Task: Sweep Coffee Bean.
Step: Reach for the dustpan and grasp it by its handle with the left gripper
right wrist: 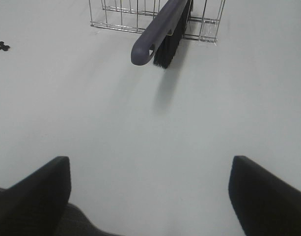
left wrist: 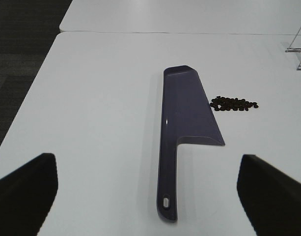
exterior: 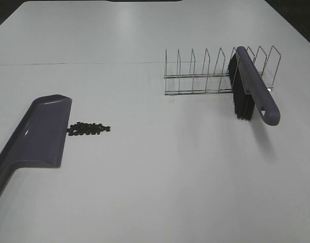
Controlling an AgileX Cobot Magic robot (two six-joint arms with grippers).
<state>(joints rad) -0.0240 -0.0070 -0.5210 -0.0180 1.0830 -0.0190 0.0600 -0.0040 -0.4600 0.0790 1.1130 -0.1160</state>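
Note:
The coffee beans [exterior: 89,128] lie in a small dark cluster on the white table, just right of the mouth of a purple dustpan [exterior: 38,131] that lies flat at the left. A purple brush [exterior: 253,91] with black bristles [exterior: 241,101] leans in a wire rack [exterior: 205,73] at the right, its handle pointing to the front. No gripper shows in the exterior high view. In the left wrist view my left gripper [left wrist: 145,160] is open and empty, above the handle end of the dustpan [left wrist: 182,108], with the beans [left wrist: 233,103] beyond. In the right wrist view my right gripper [right wrist: 149,160] is open and empty, well short of the brush [right wrist: 157,29].
The wire rack [right wrist: 116,14] has several upright dividers and stands behind the brush. A corner of it shows in the left wrist view [left wrist: 300,49]. A thin seam [exterior: 74,64] crosses the table at the back. The table's left edge [left wrist: 37,88] drops to dark floor.

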